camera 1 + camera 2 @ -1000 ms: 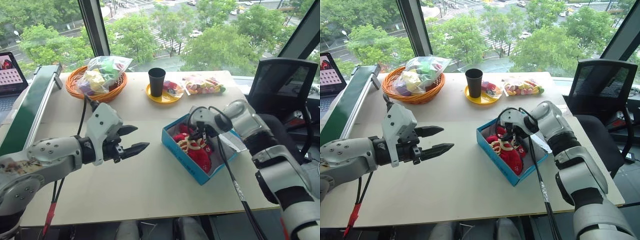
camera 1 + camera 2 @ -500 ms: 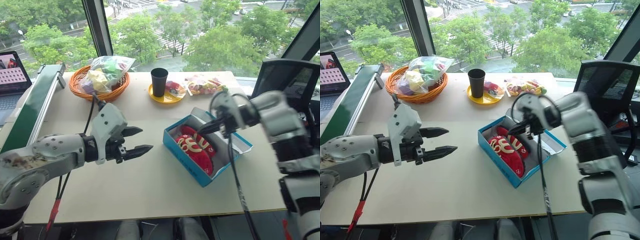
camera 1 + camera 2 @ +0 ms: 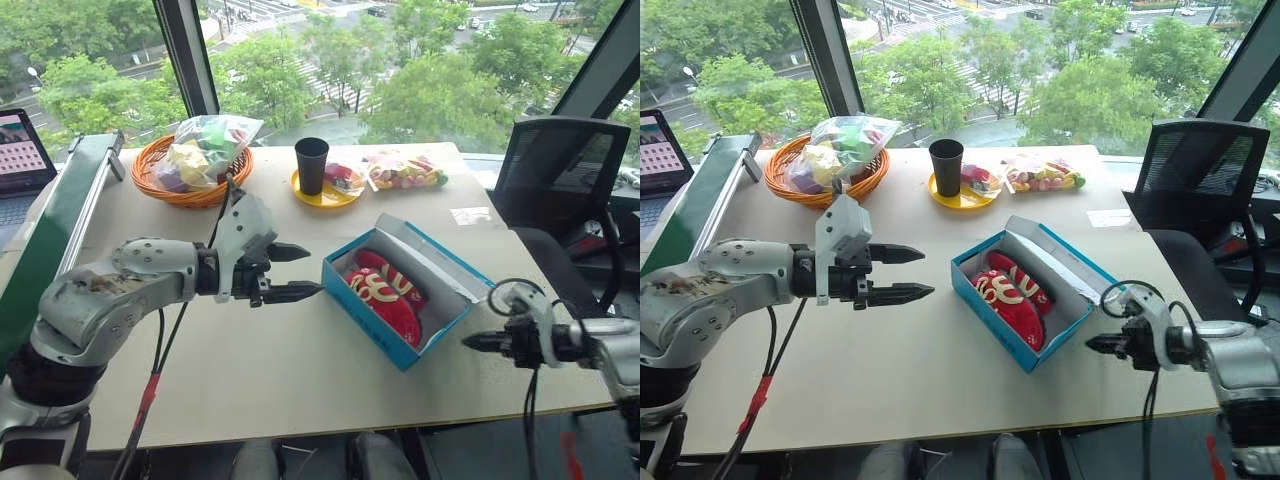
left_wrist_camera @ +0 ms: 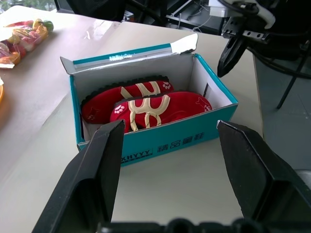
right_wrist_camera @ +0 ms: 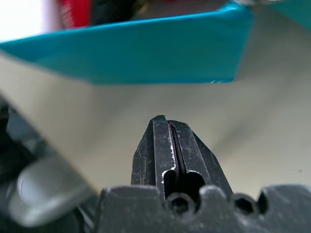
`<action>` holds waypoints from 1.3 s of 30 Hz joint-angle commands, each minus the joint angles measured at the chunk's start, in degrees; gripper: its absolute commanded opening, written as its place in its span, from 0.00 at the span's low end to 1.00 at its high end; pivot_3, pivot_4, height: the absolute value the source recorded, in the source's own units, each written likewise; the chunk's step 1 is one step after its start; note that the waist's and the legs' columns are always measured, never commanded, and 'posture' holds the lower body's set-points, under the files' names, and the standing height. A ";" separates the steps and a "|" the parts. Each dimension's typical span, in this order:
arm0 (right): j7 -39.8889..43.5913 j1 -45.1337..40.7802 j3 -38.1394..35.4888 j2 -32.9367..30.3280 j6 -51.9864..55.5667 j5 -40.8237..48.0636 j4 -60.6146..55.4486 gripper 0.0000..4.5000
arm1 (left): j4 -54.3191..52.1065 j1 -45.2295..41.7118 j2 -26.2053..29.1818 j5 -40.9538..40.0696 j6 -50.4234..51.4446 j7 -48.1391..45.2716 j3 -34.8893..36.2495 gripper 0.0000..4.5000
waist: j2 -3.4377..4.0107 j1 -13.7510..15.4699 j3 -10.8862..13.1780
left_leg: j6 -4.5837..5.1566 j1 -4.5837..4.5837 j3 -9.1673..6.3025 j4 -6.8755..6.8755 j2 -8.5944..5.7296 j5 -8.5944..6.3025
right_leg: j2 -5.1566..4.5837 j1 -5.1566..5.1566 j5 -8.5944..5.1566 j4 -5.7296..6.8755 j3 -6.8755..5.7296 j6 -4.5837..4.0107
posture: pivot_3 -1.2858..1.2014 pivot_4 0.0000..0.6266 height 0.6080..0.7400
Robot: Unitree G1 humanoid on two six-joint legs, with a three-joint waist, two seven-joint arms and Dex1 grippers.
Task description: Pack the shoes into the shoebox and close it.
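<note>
The small red embroidered fabric shoes [image 3: 385,292] lie inside the bright blue cardboard shoebox [image 3: 371,318] mid-surface, so I'd sweep my pressed-together right hand [image 3: 472,343] behind the folded-back lid [image 3: 425,256], left hand [image 3: 298,272] spread, steadying the front.

A pale beige rectangular table [image 3: 300,380] carries several things along its far edge. At about 11 o'clock stands a round orange wicker basket [image 3: 160,186] holding a clear plastic bag of colourful items [image 3: 205,140]. Near 12 o'clock, a tall black cup [image 3: 312,165] stands upright on a small yellow round plate [image 3: 335,196], with a small clear packet of red sweets [image 3: 344,176] just beside the cup. At 1 o'clock lies a flat clear bag of mixed colourful sweets [image 3: 405,172]. A small white paper label [image 3: 469,215] lies at 2 o'clock. A black mesh office chair [image 3: 560,175] stands off the table at 3 o'clock. A green conveyor belt [image 3: 55,225] runs along the 9 o'clock side, with an open laptop [image 3: 22,145] past it.
</note>
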 commanded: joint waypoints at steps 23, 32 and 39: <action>10.63 12.23 5.00 -0.43 32.47 18.90 -57.73 0.00 | -4.26 2.79 0.77 -0.54 0.96 1.96 3.60 0.72 | 0.07 1.53 0.04 | 0.05 -0.27 -0.05 -0.09 -0.07 -0.05 | -0.01 -0.06 -0.06 -0.31 0.04 0.12 | 0.52 0.24 0.97; 10.29 9.99 22.01 -1.43 27.51 9.69 -60.16 0.00 | -5.05 4.00 0.35 -0.86 1.14 3.28 4.36 0.72 | 0.08 1.52 0.04 | 0.20 -0.30 -0.05 -0.08 -0.09 -0.13 | -0.02 -0.08 -0.07 -0.34 0.02 0.12 | 0.52 0.24 0.97; 10.91 3.52 38.47 -0.16 16.80 -4.81 -54.87 0.00 | -6.36 3.70 0.07 -2.48 2.81 5.80 5.52 0.72 | 0.07 1.51 0.04 | 0.21 -0.40 -0.07 -0.08 -0.09 -0.14 | -0.01 -0.21 -0.07 -0.33 0.06 0.12 | 0.52 0.24 0.97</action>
